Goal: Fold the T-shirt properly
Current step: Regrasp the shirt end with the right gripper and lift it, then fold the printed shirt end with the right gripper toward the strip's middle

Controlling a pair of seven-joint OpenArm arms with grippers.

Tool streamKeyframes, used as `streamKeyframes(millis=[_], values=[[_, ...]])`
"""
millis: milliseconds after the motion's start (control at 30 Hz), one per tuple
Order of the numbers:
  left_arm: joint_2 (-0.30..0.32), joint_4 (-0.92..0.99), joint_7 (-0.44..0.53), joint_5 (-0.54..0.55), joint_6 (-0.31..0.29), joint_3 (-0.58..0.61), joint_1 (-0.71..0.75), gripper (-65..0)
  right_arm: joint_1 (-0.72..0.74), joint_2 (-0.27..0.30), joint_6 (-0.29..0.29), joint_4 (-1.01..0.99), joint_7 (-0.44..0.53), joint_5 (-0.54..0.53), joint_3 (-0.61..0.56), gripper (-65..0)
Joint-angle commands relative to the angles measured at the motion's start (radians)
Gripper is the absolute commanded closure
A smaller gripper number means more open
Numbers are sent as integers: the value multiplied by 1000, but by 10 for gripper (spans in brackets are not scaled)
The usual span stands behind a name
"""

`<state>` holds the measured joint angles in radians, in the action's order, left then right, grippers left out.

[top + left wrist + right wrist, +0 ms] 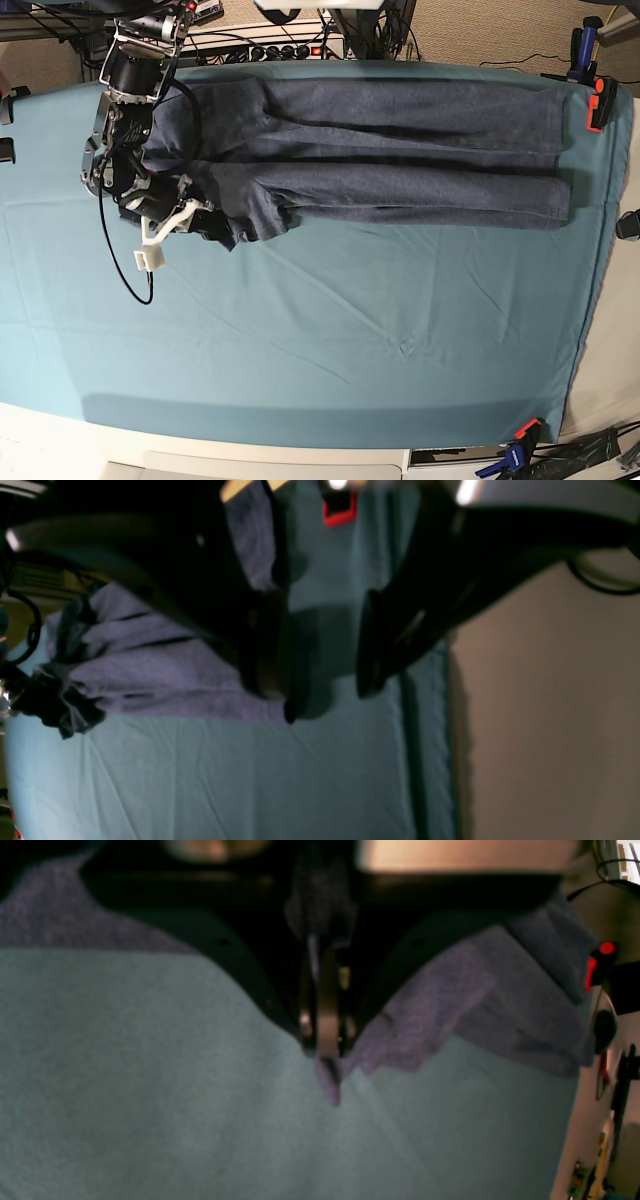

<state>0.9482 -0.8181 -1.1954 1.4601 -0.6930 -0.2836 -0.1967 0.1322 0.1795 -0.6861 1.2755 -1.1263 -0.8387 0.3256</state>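
Note:
The navy T-shirt [400, 150] lies folded lengthwise in a long band along the table's far side. Its bunched sleeve end is at the left in the base view. My right gripper [195, 215] sits at that bunched end. In the right wrist view the right gripper [325, 1050] is shut on a fold of the T-shirt [450, 1005], and a tip of cloth pokes out below the fingertips. My left gripper [325, 695] is open over bare teal cloth, just right of the T-shirt [165, 675] edge, holding nothing.
A teal table cloth [350, 350] covers the table. An orange clamp [600, 105] holds it at the far right corner, and another clamp [520, 440] at the near right edge. A black cable [120, 260] loops down from the right arm. The table's edge [450, 730] runs close to the left gripper.

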Motion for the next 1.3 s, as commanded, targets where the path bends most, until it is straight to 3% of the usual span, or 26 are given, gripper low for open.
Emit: streamKeyframes(millis=[0,667,1267], values=[[36,-12,16,23,-5,-10,-17,-230,16,13,-12,37,14,-29,1,0],[35,-12,17,23,-5,-10,-17,-229,-164,17,-12,401,-42,-27,0,0],[35,-12,17,23,-5,-10,-17,-230,-387,17,-12,617,-89,-151,0,0]])
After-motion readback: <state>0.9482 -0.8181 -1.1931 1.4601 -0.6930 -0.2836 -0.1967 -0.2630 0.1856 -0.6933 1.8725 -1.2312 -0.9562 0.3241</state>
